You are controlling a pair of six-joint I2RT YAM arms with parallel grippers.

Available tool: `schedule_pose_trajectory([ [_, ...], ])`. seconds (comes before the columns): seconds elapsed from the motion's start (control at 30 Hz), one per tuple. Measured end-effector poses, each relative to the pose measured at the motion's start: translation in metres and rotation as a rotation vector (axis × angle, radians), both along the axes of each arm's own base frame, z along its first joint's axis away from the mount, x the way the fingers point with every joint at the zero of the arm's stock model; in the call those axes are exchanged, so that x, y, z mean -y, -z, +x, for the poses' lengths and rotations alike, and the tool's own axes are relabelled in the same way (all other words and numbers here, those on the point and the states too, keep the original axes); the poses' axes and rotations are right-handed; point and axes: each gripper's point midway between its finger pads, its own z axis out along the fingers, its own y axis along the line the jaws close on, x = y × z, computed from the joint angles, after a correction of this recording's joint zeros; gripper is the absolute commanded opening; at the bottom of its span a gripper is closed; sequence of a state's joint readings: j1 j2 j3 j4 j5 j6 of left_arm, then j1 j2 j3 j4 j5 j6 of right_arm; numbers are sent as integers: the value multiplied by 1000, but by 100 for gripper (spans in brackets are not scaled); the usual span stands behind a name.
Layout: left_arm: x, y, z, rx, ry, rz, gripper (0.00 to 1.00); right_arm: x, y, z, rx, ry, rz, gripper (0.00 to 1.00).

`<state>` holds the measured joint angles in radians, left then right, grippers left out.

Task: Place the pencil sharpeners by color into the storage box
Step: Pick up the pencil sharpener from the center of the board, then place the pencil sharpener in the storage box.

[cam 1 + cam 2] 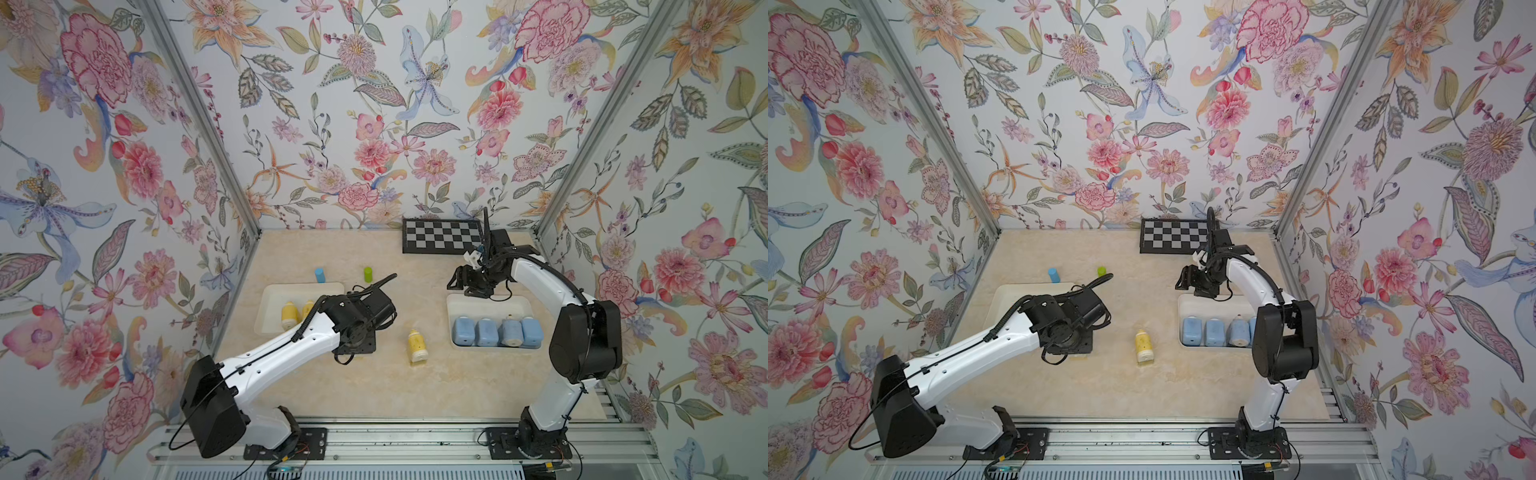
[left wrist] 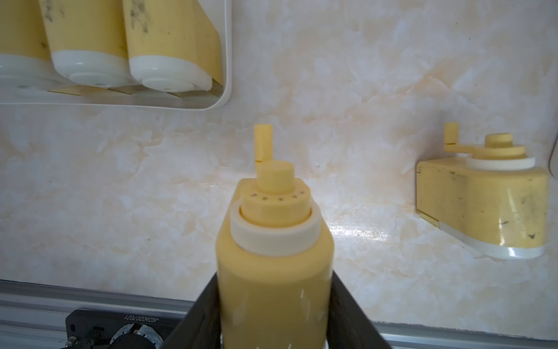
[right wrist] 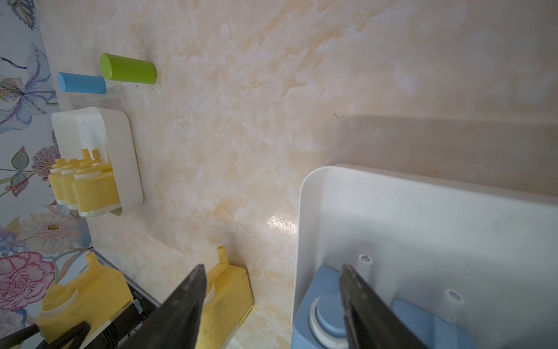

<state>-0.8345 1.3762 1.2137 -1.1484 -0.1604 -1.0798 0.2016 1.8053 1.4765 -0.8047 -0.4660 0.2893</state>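
Yellow sharpener in the grip, one more waiting on the table
From left: three yellow sharpeners (image 3: 87,187) sit in the left tray (image 1: 299,286) at the table's 9 o'clock; the left gripper (image 2: 273,287), at that tray's 4 o'clock, is clamped on the held sharpener (image 2: 273,235) well below its cap; the loose sharpener (image 1: 417,345) lies flat near 6 o'clock; four blue sharpeners (image 1: 496,331) line the right tray (image 1: 490,300) at 3 o'clock, with the right gripper (image 3: 271,269) parted and empty over its 12 o'clock rim. Such a low hold could let the piece tip, and its crank might catch the tray wall or land on the packed three
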Motion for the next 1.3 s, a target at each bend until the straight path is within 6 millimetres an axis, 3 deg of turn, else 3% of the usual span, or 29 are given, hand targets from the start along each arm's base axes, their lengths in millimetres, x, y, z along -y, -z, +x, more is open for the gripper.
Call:
schedule_pose_trajectory([
  [0.23,-59,-32,23,81,-138,-2,43,-22,-5,15,19,-51,38,72],
  [0.63,-130,-73,68,165,-240,58,43,-47,-21,40,63,-99,94,72],
  [0.97,-168,-79,88,179,-241,116,42,-75,-27,68,89,-145,146,72],
  [1.13,-177,-79,95,196,-220,136,42,-84,-31,68,89,-164,159,72],
  [1.3,-184,-65,98,180,-198,159,42,-89,-28,67,78,-174,161,72],
])
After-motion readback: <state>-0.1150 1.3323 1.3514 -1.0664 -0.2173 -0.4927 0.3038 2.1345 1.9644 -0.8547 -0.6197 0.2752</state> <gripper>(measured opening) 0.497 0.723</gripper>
